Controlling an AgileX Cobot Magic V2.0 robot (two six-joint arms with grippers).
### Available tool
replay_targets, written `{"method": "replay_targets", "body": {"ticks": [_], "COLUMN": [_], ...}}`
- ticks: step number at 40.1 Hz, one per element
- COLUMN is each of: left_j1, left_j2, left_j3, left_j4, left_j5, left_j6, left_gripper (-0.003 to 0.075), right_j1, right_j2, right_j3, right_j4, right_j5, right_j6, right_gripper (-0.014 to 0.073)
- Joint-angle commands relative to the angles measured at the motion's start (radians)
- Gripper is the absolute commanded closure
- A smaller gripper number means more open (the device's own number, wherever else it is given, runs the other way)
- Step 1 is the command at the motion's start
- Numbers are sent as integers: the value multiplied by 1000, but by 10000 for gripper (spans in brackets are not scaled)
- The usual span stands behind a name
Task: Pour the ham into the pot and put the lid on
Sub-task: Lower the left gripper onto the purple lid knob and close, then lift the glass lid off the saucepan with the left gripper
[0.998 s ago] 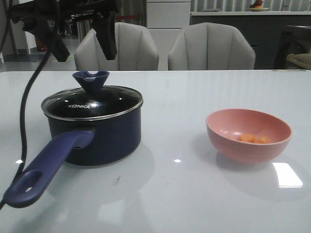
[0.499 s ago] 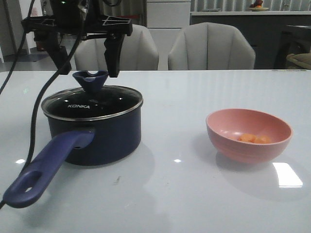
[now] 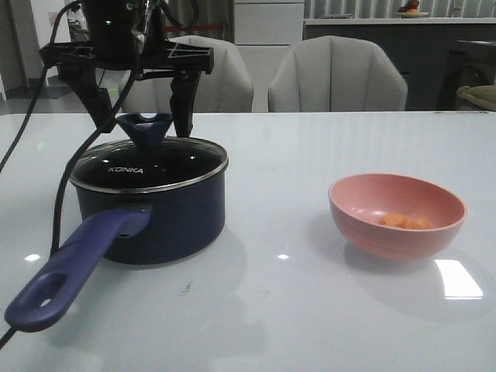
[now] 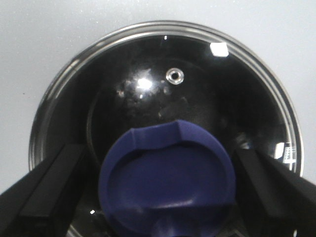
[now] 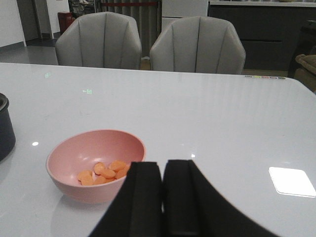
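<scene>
Overhead, my left claw (image 3: 141, 116) hangs spread wide, one finger (image 3: 91, 97) on each side of the blue knob (image 3: 144, 128), with a gap between each finger and the knob as far as the front view shows; it grips nothing. From my left wrist the two dark fingertips (image 4: 47, 190) flank the knob (image 4: 165, 182) closely, so there is little room on both sides. The lid (image 3: 147, 164) sits flat on the pot (image 3: 151, 217), its steel rim meeting the pot's edge all round. The pot stands on the left half of the desk (image 3: 287, 310), well back from the near edge, and only its long handle (image 3: 70, 267) reaches out toward the near left corner. A black cable (image 3: 58, 209) droops down past the handle on the left side. The pink bowl (image 3: 397, 215) rests on the right half, well apart from the pot, with a broad stretch of bare desk between them. The ham (image 5: 103, 173) lies in the bottom of that bowl, a few orange slices bunched together. My right claw (image 5: 162, 197) is clenched, its two dark fingers pressed together with nothing between them, hovering well above and back from the bowl. Two grey chairs (image 3: 337, 74) stand behind the far edge.
</scene>
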Motion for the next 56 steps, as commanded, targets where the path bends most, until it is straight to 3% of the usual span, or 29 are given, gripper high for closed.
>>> {"method": "replay_targets", "body": {"ticks": [1, 7, 16, 21, 46, 56], "left_j1": [-2, -2, -2, -2, 0, 98], "left_j2": [-39, -28, -24, -24, -108, -215], "left_j3": [-31, -31, -53, -66, -102, -86], "left_j4": [2, -5, -9, -9, 137, 87], "left_j5": [-27, -27, -27, -23, 87, 68], "left_j6": [-11, -11, -11, -11, 32, 106], "left_gripper": [115, 165, 370, 427, 430, 430], "right_j1": [-6, -6, -6, -6, -6, -6], "right_j2": [-20, -20, -20, -20, -20, -20], "right_j3": [-4, -4, -4, -4, -4, -4], "right_j4": [-4, -4, -4, -4, -4, -4], "right_j5": [-81, -81, -81, -81, -81, -81], "right_j6": [-8, -8, -8, -8, -8, -8], "right_gripper": [445, 445, 445, 445, 445, 445]}}
